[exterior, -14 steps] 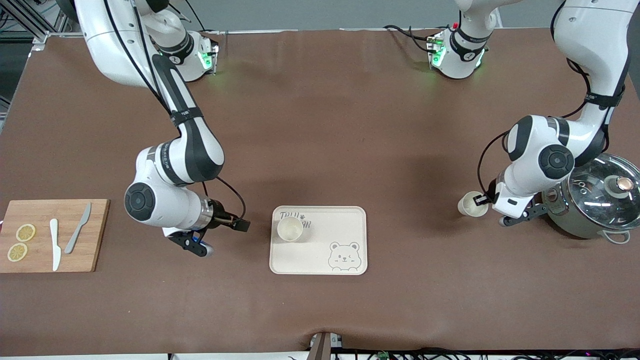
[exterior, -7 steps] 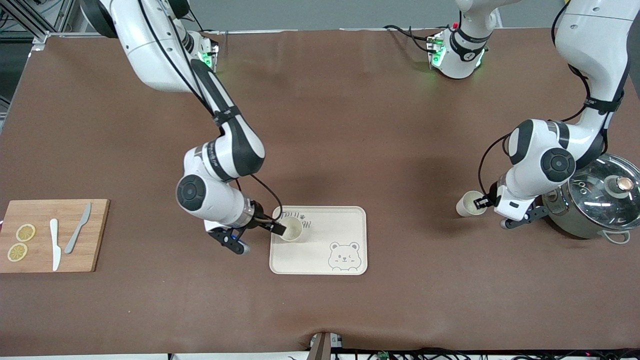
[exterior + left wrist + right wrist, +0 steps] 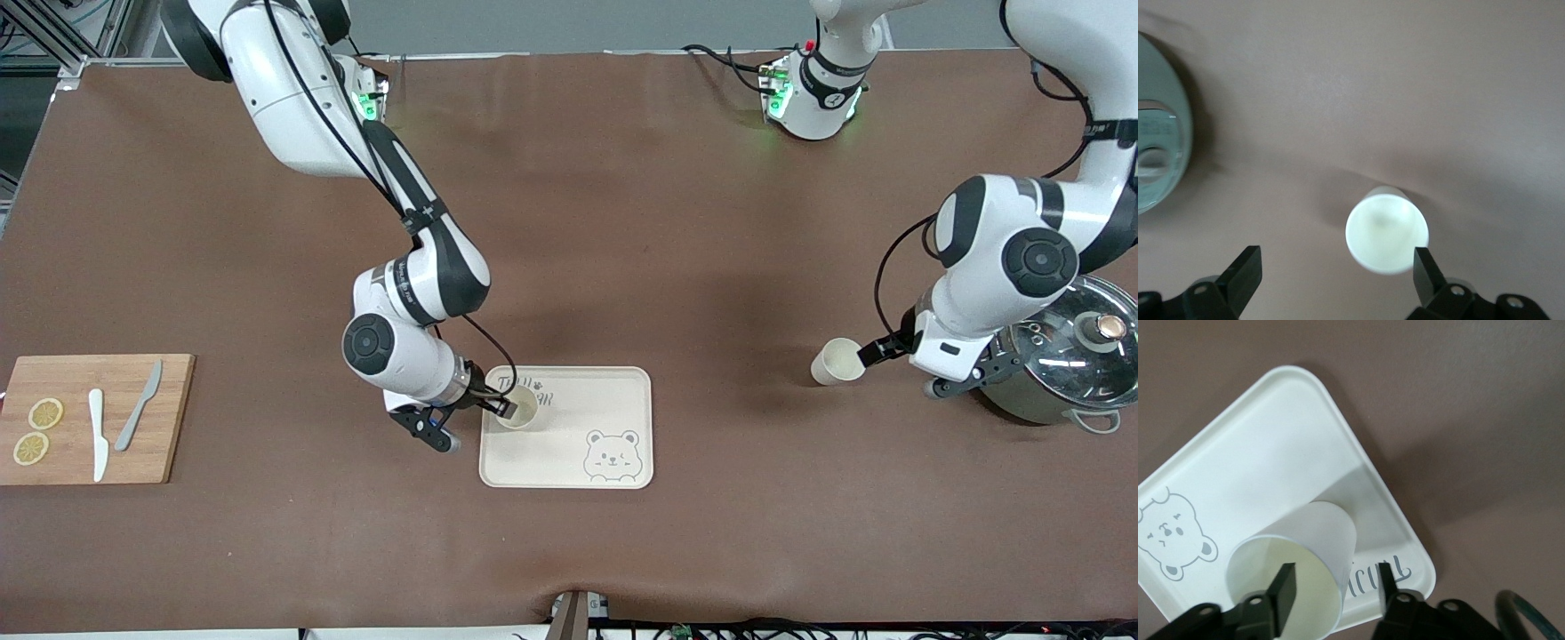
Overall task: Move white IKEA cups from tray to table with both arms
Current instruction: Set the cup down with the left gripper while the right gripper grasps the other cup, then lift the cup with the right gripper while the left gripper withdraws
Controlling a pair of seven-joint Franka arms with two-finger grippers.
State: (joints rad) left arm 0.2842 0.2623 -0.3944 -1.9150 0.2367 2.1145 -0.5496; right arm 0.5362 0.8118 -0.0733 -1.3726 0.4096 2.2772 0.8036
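Observation:
One white cup (image 3: 524, 412) stands on the bear tray (image 3: 551, 458), in its corner toward the right arm's end, by the lettering. My right gripper (image 3: 502, 407) is open at this cup. In the right wrist view the cup (image 3: 1328, 530) has one finger (image 3: 1283, 583) over its mouth and the other (image 3: 1385, 577) outside its wall. The second white cup (image 3: 834, 362) stands upright on the bare table toward the left arm's end. My left gripper (image 3: 876, 349) is wide open well above it. In the left wrist view that cup (image 3: 1386, 230) sits close to one finger (image 3: 1426, 267).
A steel pot with a glass lid (image 3: 1062, 356) stands next to the left arm's wrist and shows in the left wrist view (image 3: 1155, 160). A wooden cutting board (image 3: 173, 444) with two knives and lemon slices lies at the right arm's end.
The right arm swung from beside the tray to the cup on it, bringing its fingers around the rim. The left gripper drew back off the other cup and rose; that cup stays standing.

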